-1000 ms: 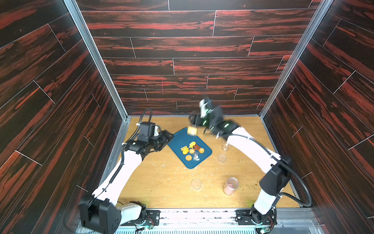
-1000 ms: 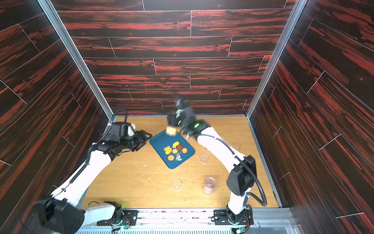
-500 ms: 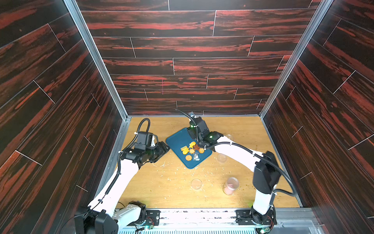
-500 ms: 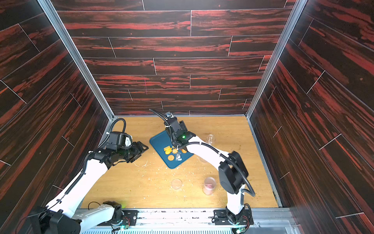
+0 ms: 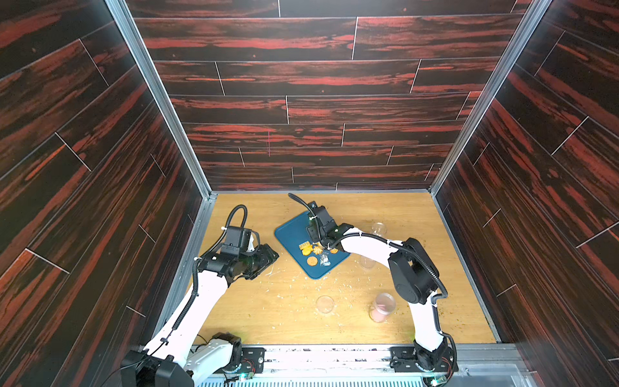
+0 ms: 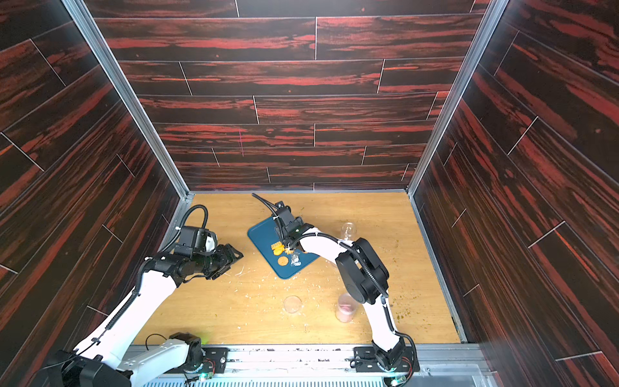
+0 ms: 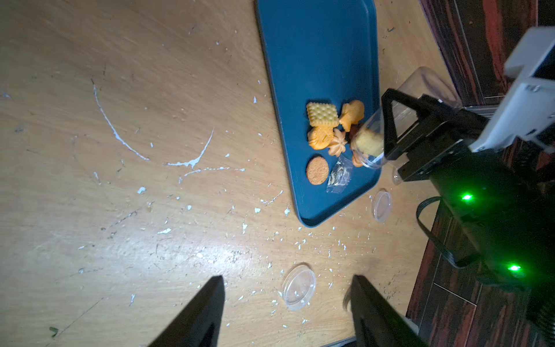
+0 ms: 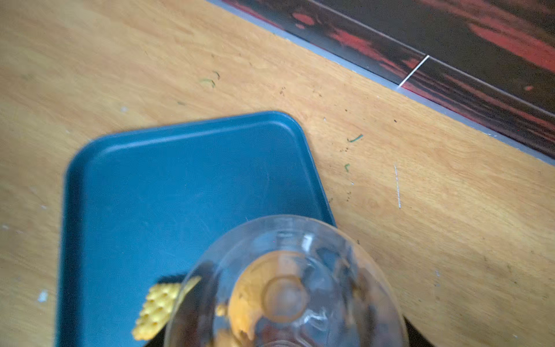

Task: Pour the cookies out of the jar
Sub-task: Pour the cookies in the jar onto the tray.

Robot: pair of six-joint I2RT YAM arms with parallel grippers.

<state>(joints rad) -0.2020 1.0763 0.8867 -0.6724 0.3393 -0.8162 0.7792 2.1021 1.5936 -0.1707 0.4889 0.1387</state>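
Now the right hand (image 7: 402,132) grips the clear jar (image 7: 368,150), tipped over cookies (image 7: 322,114) on the blue tray (image 7: 315,54), while the left hand (image 5: 269,256) hangs empty, jaws apart.

Jar blurred, cropped
Above the tray (image 8: 186,180), the jar (image 8: 285,255) (cookies (image 8: 249,300) inside smeared) runs off the right wrist view's edge.
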